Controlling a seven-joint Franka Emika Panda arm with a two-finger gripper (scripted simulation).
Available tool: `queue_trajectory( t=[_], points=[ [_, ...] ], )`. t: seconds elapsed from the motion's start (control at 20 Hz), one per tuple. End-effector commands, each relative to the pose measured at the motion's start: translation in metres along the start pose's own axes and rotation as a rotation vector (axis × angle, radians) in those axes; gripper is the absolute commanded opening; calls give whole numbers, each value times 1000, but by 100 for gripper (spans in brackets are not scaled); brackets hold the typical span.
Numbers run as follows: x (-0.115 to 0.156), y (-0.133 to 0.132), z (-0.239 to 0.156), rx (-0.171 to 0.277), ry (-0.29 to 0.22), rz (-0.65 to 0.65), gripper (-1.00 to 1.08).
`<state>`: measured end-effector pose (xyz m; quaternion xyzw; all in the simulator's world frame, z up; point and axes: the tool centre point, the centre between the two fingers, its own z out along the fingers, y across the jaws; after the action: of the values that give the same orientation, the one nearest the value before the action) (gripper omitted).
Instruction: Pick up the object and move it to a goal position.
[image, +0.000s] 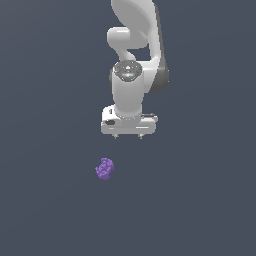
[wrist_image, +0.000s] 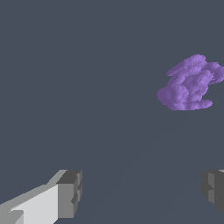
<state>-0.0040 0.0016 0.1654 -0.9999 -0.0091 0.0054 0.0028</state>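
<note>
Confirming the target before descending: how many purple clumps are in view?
1. The purple clump lies on the dark floor, below and toward the exterior view's left of the open gripper, untouched. Nothing appears hidden.

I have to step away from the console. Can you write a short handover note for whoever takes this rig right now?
Gripper: open, empty, fingers spread wide, nothing between them.
Clump: purple, lying on the dark floor, apart from the gripper, towards the exterior view's left of it and nearer the camera. In the wrist view it sits off to one side, not between the fingers.
Done: nothing yet; the clump is not grasped.
Left: line the gripper up over the clump, descend, close, lift, carry to the goal. No goal marker shows in either view.
</note>
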Motion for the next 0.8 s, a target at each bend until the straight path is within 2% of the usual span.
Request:
queue_trajectory(
  t=[0.0, 0.75],
  points=[
    [0, 0, 0, 0, 0, 0, 100],
    [3, -3, -11, 2, 11, 15, 100]
  ],
)
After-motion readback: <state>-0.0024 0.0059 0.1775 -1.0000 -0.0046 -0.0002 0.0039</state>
